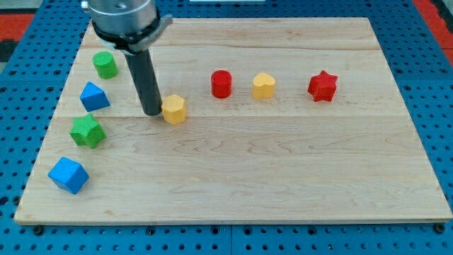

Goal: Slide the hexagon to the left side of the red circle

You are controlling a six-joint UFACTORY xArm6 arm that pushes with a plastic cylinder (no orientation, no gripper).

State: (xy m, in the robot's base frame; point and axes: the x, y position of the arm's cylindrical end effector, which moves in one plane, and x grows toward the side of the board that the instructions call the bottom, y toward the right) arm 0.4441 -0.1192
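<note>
The yellow hexagon [174, 109] lies on the wooden board, left of centre. The red circle [221, 83] is a short cylinder up and to the right of it, with a gap between them. My tip [152, 112] is down on the board, right against the hexagon's left side. The dark rod rises from it toward the view's top left.
A yellow heart [264, 86] and a red star [323, 86] lie to the right of the red circle. At the view's left are a green cylinder [105, 64], a blue block [94, 96], a green star [88, 131] and a blue cube [68, 175].
</note>
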